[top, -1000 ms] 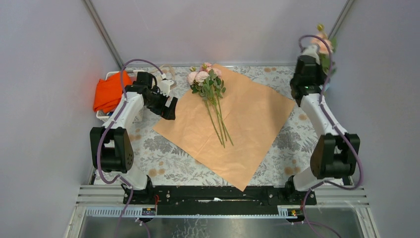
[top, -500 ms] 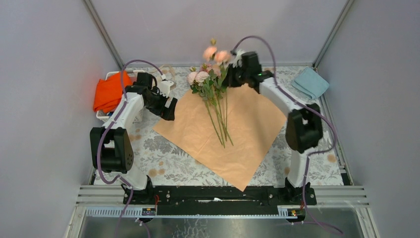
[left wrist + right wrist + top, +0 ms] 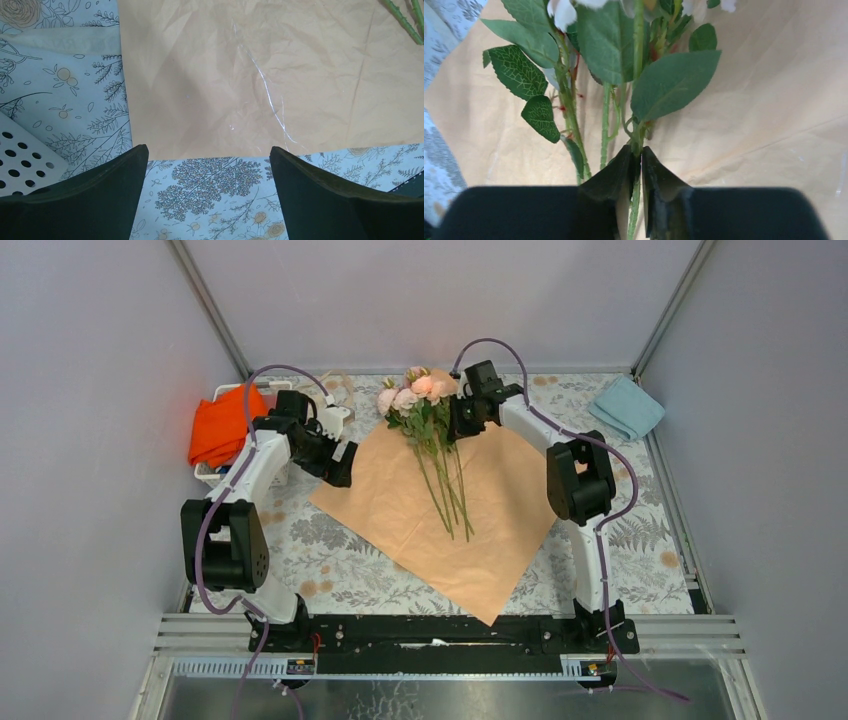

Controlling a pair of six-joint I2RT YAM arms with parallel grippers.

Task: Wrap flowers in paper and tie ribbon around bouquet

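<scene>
Paper (image 3: 500, 520) lies flat, peach face up, mid-table. Flowers (image 3: 432, 430) lie on it, blooms toward the far corner. A second ago the right gripper (image 3: 638, 161) was carrying extra stems over. Now it's down at the bunch, nearly closed around one stem; can't tell if it's pinching. Looks like flower placing is nearly done and wrapping comes next. Left gripper (image 3: 209, 152) is spread wide at the paper's left edge.

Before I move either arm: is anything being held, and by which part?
The right gripper is nearly closed around one stem of the flowers, just below the leaves, but I can't tell if it's pinching it. The left gripper is open, holding nothing.
</scene>
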